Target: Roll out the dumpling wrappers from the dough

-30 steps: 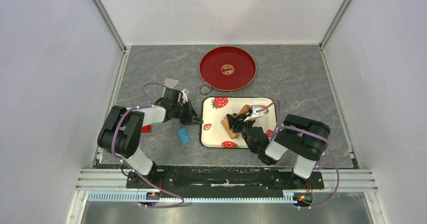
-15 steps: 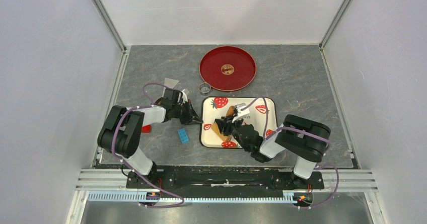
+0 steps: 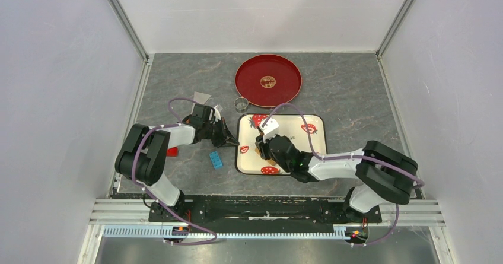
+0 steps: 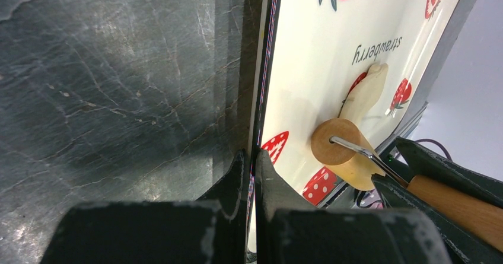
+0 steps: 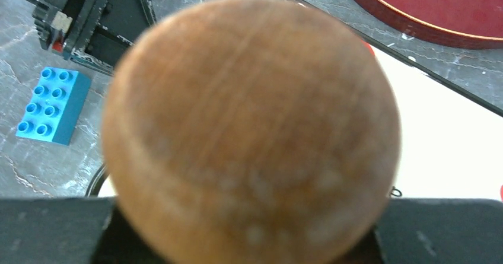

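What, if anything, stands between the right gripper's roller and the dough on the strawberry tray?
Nothing visible does. In the left wrist view the wooden roller, held by the right gripper, rests on the pale dough on the strawberry tray. The left gripper pinches the tray's left rim, clear of the dough.

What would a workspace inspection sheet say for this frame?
Surface: grey marbled table, scratched.
Job's things: dough, a long lump, under the roller on the strawberry tray; metal ring beside the red tray.
Clutter: blue brick, small red piece, clear scrap.
Grippers: left gripper shut on the strawberry tray's rim; right gripper shut on the roller's handle.
Cables: purple cables loop off both arms.
Surroundings: white walls on three sides.
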Controlling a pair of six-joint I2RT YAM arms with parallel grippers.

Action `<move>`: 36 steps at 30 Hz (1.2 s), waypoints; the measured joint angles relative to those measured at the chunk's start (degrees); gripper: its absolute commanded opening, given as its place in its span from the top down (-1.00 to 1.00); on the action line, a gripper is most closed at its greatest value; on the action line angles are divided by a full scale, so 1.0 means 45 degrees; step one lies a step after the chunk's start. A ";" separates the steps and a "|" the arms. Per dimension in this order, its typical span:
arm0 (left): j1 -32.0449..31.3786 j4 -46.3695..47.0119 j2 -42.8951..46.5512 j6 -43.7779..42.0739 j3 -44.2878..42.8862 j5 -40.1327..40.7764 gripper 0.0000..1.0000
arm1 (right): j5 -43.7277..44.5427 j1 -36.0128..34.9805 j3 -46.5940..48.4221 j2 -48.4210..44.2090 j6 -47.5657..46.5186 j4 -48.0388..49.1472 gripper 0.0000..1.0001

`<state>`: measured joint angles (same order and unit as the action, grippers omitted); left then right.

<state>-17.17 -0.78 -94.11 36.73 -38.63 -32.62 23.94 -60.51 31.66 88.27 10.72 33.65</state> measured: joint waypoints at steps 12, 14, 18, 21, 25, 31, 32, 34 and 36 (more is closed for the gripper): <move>0.0053 0.0034 -0.0058 0.0000 0.0000 -0.0126 0.96 | 0.0495 0.1545 0.0029 -0.2458 0.0068 -0.1404 1.00; 0.0063 0.0044 -0.0068 0.0000 0.0000 -0.0136 0.96 | 0.0355 0.2030 0.0019 -0.2705 0.0136 -0.1146 1.00; 0.0078 0.0058 -0.0087 0.0000 0.0000 -0.0189 0.96 | 0.0039 0.2822 -0.0015 -0.2623 0.0282 -0.0714 1.00; 0.0087 0.0063 -0.0092 0.0000 0.0000 -0.0209 0.96 | -0.0160 0.3157 -0.0049 -0.2176 0.0355 -0.0262 1.00; 0.0092 0.0063 -0.0102 0.0000 0.0000 -0.0214 0.96 | -0.0529 0.3215 -0.0423 -0.1409 0.0432 0.0432 1.00; 0.0097 0.0063 -0.0112 0.0000 -0.0005 -0.0228 0.96 | -0.0748 0.3215 -0.1307 -0.0651 0.0578 0.1613 1.00; 0.0097 0.0063 -0.0117 0.0000 -0.0010 -0.0228 0.96 | -0.0748 0.3211 -0.1399 -0.0612 0.0573 0.1831 1.00; 0.0102 0.0058 -0.0136 0.0000 -0.0019 -0.0243 0.96 | -0.0738 0.3211 -0.1647 -0.0486 0.0563 0.2433 1.00; 0.0112 0.0053 -0.0146 0.0000 -0.0024 -0.0262 0.96 | -0.0724 0.3206 -0.1870 -0.0374 0.0510 0.3016 1.00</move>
<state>-16.67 -0.54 -94.76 36.73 -38.74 -33.80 20.69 -46.09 23.24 86.59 13.02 47.22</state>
